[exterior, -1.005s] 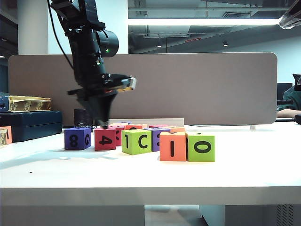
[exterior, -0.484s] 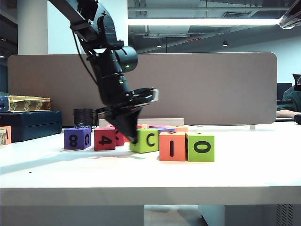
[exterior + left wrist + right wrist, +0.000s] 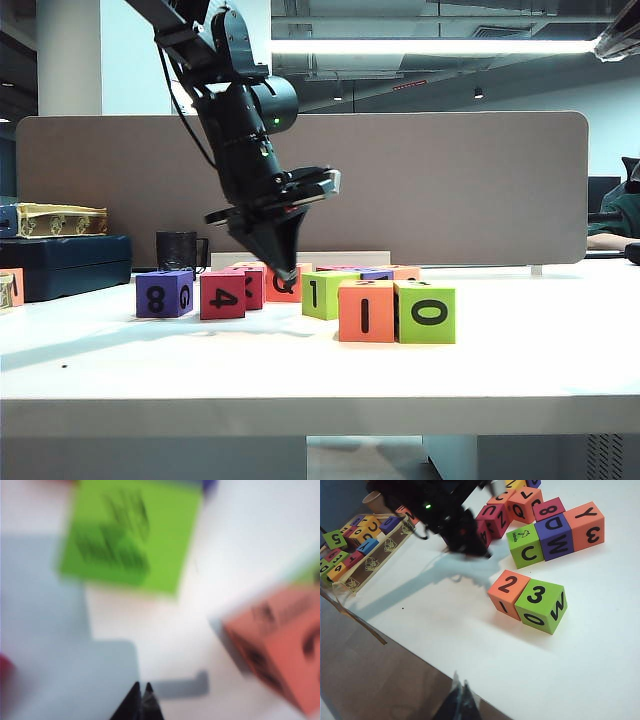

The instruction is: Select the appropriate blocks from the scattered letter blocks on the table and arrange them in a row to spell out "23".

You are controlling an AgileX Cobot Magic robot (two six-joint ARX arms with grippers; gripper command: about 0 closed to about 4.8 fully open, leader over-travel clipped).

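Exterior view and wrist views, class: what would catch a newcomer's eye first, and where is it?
The black left arm leans over the cluster of blocks, its shut left gripper pointing down to the right of the red "4" block. Nearer the table's front edge, an orange block and a lime-green block sit touching, tops reading "2" and "3". The right gripper hangs shut over the table's near edge, away from the blocks.

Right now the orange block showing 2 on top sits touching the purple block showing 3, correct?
Not quite: the block showing 3 is lime-green, not purple. The right wrist view shows it touching the orange block with 2 on top.
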